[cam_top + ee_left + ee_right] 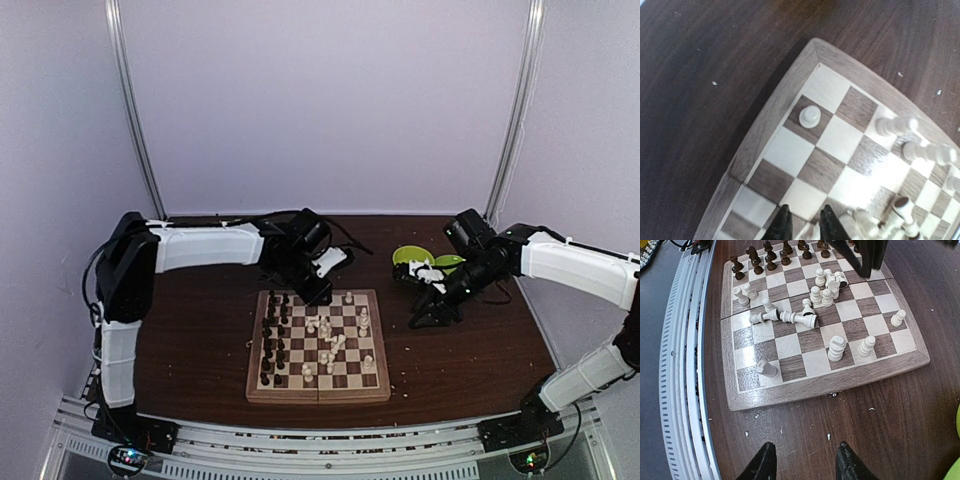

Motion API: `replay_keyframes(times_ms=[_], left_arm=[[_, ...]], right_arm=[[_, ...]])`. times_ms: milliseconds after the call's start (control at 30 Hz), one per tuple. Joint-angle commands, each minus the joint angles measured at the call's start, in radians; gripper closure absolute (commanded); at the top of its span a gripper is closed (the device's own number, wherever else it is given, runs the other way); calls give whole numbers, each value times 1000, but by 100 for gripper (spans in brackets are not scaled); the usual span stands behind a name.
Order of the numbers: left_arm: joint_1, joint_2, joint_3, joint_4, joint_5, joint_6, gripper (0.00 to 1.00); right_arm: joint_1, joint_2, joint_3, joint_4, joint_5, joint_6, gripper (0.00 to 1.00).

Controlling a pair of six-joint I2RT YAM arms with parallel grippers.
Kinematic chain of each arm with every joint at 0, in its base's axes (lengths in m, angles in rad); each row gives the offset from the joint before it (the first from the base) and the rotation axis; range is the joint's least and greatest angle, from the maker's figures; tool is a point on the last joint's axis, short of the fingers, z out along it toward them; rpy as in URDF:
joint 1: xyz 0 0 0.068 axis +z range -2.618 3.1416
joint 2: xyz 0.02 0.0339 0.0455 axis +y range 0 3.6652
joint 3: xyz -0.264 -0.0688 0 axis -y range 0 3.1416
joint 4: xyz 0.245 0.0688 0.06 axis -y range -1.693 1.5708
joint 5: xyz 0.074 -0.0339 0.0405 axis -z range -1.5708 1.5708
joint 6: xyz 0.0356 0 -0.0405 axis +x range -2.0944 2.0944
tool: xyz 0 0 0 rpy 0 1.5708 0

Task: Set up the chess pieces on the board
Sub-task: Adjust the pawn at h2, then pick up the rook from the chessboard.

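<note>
The board (318, 392) lies at the table's middle. Dark chess pieces (272, 340) stand in two rows along its left side. White pieces (332, 340) are scattered over the middle and right, some lying down. My left gripper (318, 292) hovers over the board's far edge, its fingers a little apart and empty (805, 224); a white pawn (810, 116) stands near the corner ahead of it. My right gripper (430, 315) is open and empty over bare table (805, 460), right of the board (830, 382). Several white pieces (799, 318) lie toppled.
A green plate and bowl (415, 258) sit at the back right, just behind my right gripper. Small white crumbs (829, 436) dot the dark table near the board's edge. The metal rail (687, 390) runs along the table's near edge.
</note>
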Motion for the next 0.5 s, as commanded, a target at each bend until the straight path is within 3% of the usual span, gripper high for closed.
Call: replay_keyframes(times_ms=[0, 233, 367, 467], left_arm=[[7, -219, -63, 19, -59, 10, 75], [7, -423, -135, -84, -117, 50, 70], [-18, -557, -290, -10, 24, 65, 68], [-98, -638, -436, 41, 84, 136, 65]], right_arm=[[0, 7, 34, -11, -6, -10, 60], [21, -6, 45, 9, 26, 11, 60], [66, -17, 65, 22, 95, 27, 59], [95, -10, 81, 28, 124, 27, 59]])
